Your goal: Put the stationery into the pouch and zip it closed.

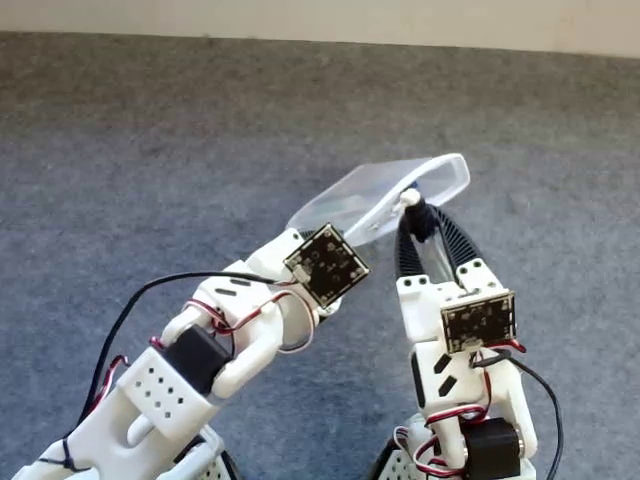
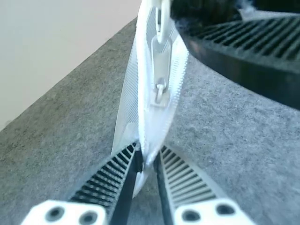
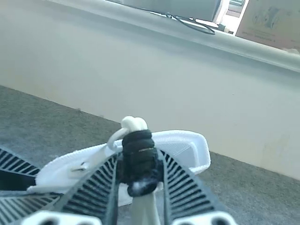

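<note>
- The translucent white pouch [image 1: 385, 195] is held up off the grey felt table [image 1: 150, 140], stretched between the two grippers.
- The left gripper [image 2: 145, 159] is at the pouch's near end. Its ribbed fingers [image 2: 108, 183] are pressed together on the pouch's thin edge, with the fabric nipped between them.
- The right gripper [image 1: 418, 222] is at the pouch's other end, pinching the black-wound zip pull [image 3: 137, 152]. A white knot [image 3: 133, 124] pokes out just past the fingertips.
- The zipper slider [image 2: 159, 61] sits on the pouch's top edge, close to the right gripper (how far the zip is drawn shut cannot be told from here).
- One black finger of the right gripper passes just beside the slider without touching the left gripper.
- Grey felt stretches wide on every side of the pouch. Beyond the pouch the table's far edge meets a pale wall [image 3: 140, 70].
</note>
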Action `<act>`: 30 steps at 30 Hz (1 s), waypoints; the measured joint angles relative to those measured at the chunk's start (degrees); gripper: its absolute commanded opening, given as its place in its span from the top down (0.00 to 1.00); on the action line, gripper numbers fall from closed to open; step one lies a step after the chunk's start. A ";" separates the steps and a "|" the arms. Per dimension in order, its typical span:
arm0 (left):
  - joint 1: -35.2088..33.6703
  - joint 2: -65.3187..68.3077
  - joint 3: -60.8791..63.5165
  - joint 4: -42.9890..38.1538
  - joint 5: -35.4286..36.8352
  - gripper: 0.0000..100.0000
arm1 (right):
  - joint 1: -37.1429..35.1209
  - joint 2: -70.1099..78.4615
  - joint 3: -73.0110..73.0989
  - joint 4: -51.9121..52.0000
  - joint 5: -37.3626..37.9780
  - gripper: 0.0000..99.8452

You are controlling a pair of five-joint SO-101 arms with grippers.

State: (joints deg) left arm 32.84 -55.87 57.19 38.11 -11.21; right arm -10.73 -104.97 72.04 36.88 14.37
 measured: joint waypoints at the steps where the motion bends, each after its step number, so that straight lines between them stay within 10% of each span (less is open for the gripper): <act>1: 0.00 -0.79 0.00 0.62 0.00 1.00 | 0.00 0.00 0.00 0.00 0.00 1.00; 30: -3.08 -6.86 1.05 3.25 -0.62 1.00 | 3.43 -0.09 7.91 -12.66 0.00 1.00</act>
State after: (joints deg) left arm 29.76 -62.73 58.24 41.36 -11.82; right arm -7.30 -105.05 79.96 24.22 14.37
